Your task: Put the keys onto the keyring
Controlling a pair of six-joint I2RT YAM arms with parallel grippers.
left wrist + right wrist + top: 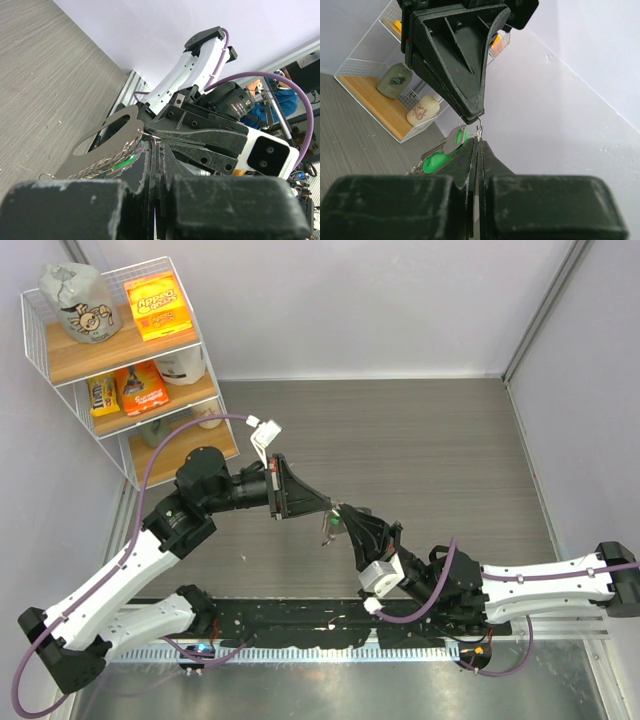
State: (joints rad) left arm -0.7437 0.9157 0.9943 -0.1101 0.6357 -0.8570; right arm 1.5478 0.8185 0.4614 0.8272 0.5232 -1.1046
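The left gripper (471,116) has its fingers pressed together on the small wire loop of the keyring (476,126), which hangs from its very tip. The right gripper (478,150) comes up from below, fingers likewise together, its tips touching or almost touching that same loop. Whether it actually pinches the wire or the edge of a key is hidden behind its own fingers, so I cannot say which. The whole bundle is in the air between the two grippers, above the table (430,450) and just in front of the arm bases, well away from the wire shelf (60,360) at the far left. A flat silver key (454,141) dangles from the loop to one side, and the green key (436,162) lies below it against the right gripper's finger. The keyring's glittering chain (107,161) trails beside them. By my reading, the work is in the threading step itself: ring and keys are brought together at one point, but the green key's hole cannot be seen to have passed onto the wire. The next move calls for very small, matched motion. One gripper should keep the loop steady while the other works the key head along the coil, with no sideways tug that could pull the thin wire out of the pinch.
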